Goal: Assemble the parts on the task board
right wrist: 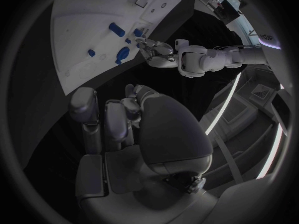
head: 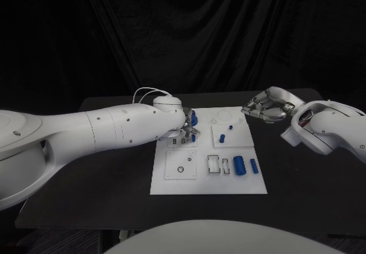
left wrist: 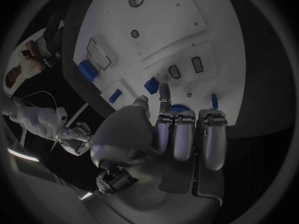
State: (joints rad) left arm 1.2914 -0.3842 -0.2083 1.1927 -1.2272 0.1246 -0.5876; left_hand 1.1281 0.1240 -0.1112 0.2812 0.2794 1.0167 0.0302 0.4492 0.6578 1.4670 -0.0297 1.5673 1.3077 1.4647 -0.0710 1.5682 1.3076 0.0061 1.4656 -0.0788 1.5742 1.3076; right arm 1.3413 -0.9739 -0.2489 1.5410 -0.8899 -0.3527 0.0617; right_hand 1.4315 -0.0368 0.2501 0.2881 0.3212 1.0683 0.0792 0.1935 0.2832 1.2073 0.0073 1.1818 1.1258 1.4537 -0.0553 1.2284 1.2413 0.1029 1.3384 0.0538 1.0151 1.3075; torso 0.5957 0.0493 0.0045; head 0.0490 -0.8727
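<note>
**Left hand down on the board's far edge, right hand curled off to the side**

The left hand (head: pixel 185 127) is right over the task board (head: pixel 210 186), down at its far-left part, fingers bent toward the plate. In the left wrist view a fingertip (left wrist: pixel 164 90) points down at the white surface close to a blue part (left wrist: pixel 151 86), with a second blue piece (left wrist: pixel 179 108) tucked just under the fingers. Whether anything is actually pinched there, I cannot tell; the fingers hide the contact.

Over to the right hand (head: pixel 266 105): it hangs above the black table (head: pixel 305 185) just beyond the board's far-right corner, clear of the plate. Its fingers are curled in toward the palm, and the right wrist view shows nothing inside them.

Now the board itself. Near its middle right, a thick blue cylinder (head: pixel 238 164) lies flat, and a slimmer blue pin (head: pixel 254 166) lies just beside it toward the board's right edge. Between that cylinder and the board's centre sit two white rectangular pockets (head: pixel 214 163). Nearer the far edge, a small blue peg (head: pixel 222 139) rests on a raised white panel, and a tiny blue piece (head: pixel 231 127) sits just beyond it. On the board's left half, a thin dark ring (head: pixel 179 170) lies on a square panel.
</note>
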